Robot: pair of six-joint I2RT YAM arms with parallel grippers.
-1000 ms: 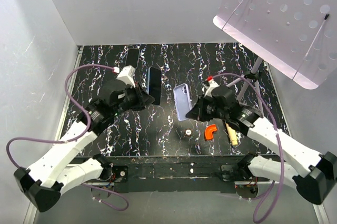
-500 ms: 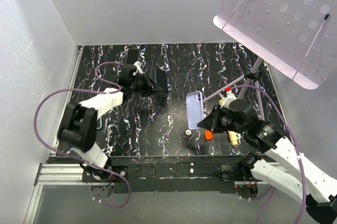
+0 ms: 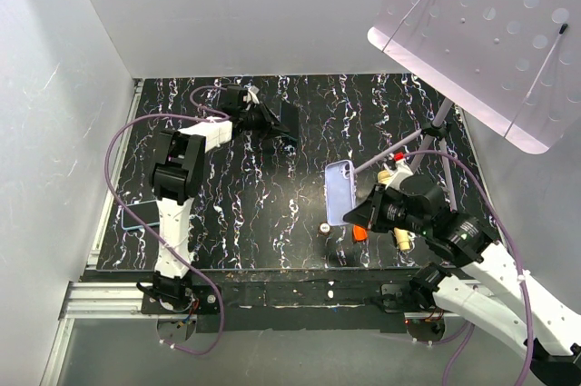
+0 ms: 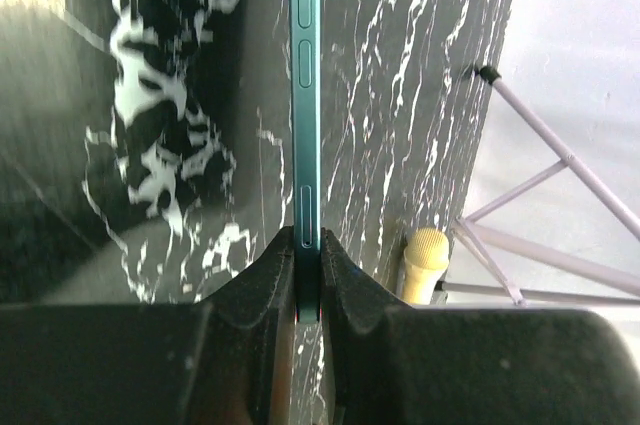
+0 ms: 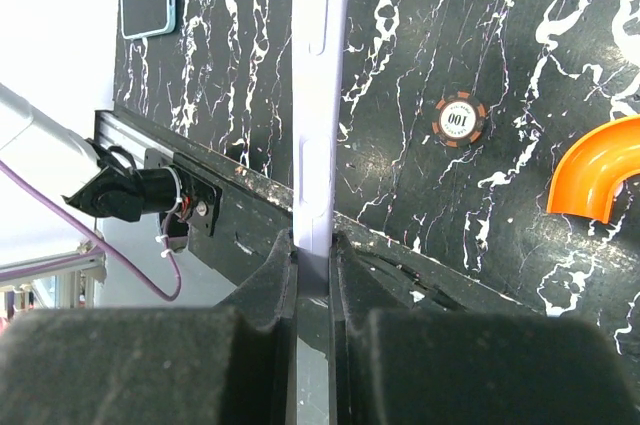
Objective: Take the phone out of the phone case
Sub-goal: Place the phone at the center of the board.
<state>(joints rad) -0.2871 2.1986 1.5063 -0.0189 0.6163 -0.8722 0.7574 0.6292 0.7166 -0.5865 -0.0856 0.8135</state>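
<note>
The left gripper is closed tight on the edge of the teal phone. The right gripper pinches the lavender case above the bench.

The right gripper pinches the near end of the lavender phone case, seen edge-on above the marbled table, with a poker chip and an orange curved piece lying to its right.

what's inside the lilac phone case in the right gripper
Lilac phone case looks empty from above, only its pale face showing. The teal-edged phone is in the left gripper. Its underside is hidden.
</note>
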